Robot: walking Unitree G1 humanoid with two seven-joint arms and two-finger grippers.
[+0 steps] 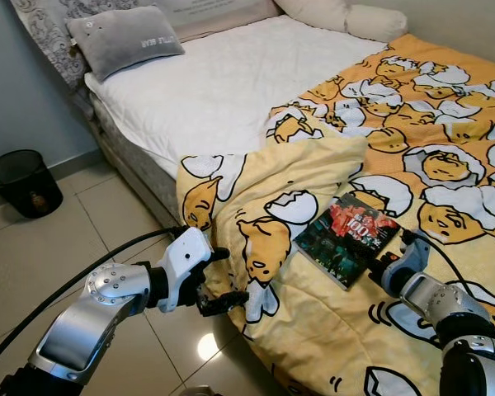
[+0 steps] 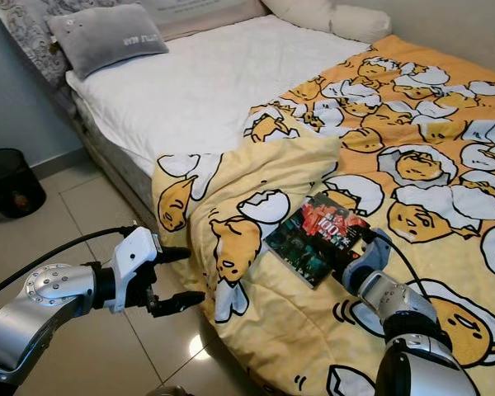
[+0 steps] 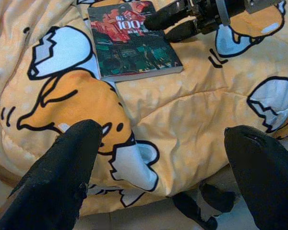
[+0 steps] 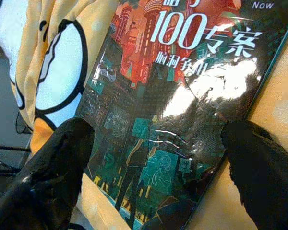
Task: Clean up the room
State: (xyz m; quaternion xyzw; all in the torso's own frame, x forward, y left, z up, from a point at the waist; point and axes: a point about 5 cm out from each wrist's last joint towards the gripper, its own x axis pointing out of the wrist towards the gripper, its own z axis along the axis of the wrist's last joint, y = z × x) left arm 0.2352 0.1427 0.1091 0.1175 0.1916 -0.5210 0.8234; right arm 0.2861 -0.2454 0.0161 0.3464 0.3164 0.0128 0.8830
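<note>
Insp. note: paperback book (image 1: 347,238) lies flat, cover up, on the egg-print yellow duvet (image 1: 313,181) near the bed's (image 1: 206,91) side edge, where the duvet hangs toward the tiled floor (image 1: 58,247). My right pincer (image 4: 153,148) sits over the book's near end, fingers spread wide w/ one either side of the cover, nothing gripped yet; judged positioned to take it. My left pincer (image 1: 223,285) hangs beside the duvet's drooping edge, fingers apart, empty; prob. staged to lift the cover back up. Black mesh bin (image 1: 23,181) stands well apart by the wall. Grey pillow (image 1: 124,37) at bed head.
</note>
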